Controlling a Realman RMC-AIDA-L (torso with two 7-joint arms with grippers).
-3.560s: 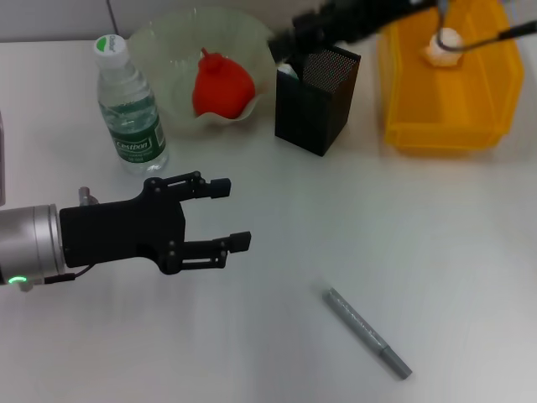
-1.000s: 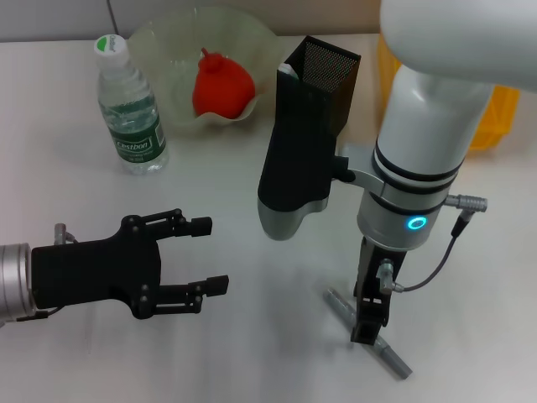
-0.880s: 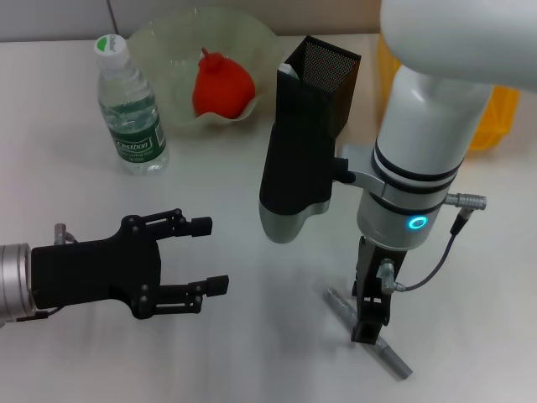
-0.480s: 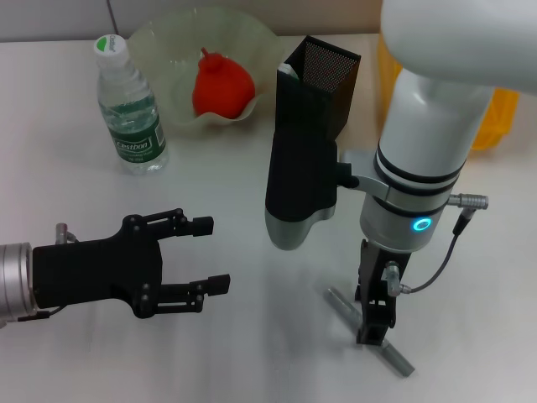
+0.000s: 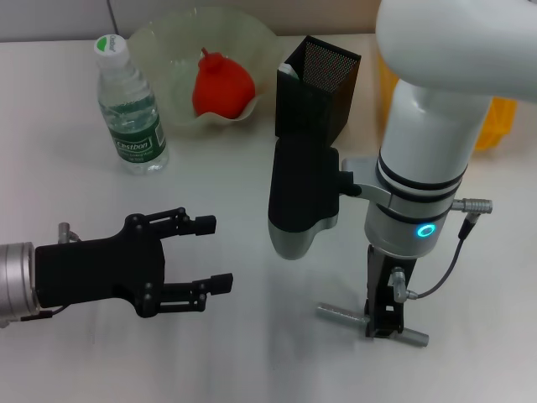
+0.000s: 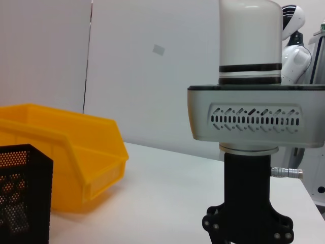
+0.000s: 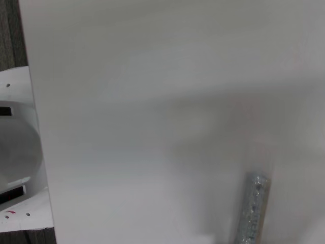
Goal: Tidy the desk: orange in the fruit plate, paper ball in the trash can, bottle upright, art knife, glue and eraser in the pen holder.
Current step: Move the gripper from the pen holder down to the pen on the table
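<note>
While right hand [image 5: 384,326] pinches grey art knife [image 5: 339,314] on desk [image 5: 252,353] | left hand [image 5: 201,253] spread, well apart

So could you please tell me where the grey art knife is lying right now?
In the head view the art knife lies on the desk's near right side, directly under the right gripper, well in front of the pen holder.

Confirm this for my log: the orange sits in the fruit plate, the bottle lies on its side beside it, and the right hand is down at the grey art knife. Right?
Not quite. The bottle stands upright beside the fruit plate, cap up, as the head view shows. The rest holds: the orange sits in the plate, and the right hand is down at the grey art knife.
</note>
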